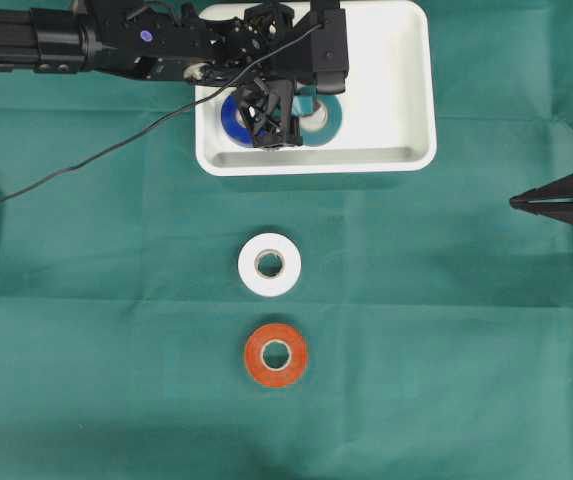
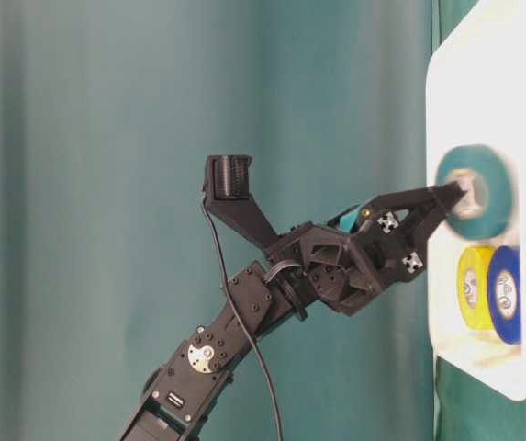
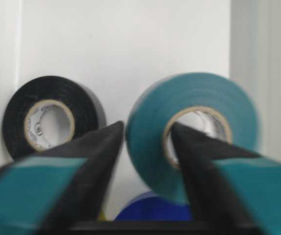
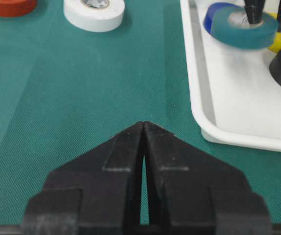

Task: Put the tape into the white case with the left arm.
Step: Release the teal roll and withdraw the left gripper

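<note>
Left hand (image 3: 147, 129) stands parted astride the teal tape's (image 3: 194, 132) wall inside the white case (image 1: 406, 150); right hand (image 4: 144, 125) is closed, empty.

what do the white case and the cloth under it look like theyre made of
White case: probably moulded plastic, smooth with a slight sheen, rounded corners and a raised rim. Green cloth: woven fabric, matte, with fine weave texture and faint creases visible.

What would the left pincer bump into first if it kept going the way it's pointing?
The left pincer points down into the white plastic case. One finger is already inside the teal tape roll's hole, so it would probably press that roll and then the case floor.
</note>
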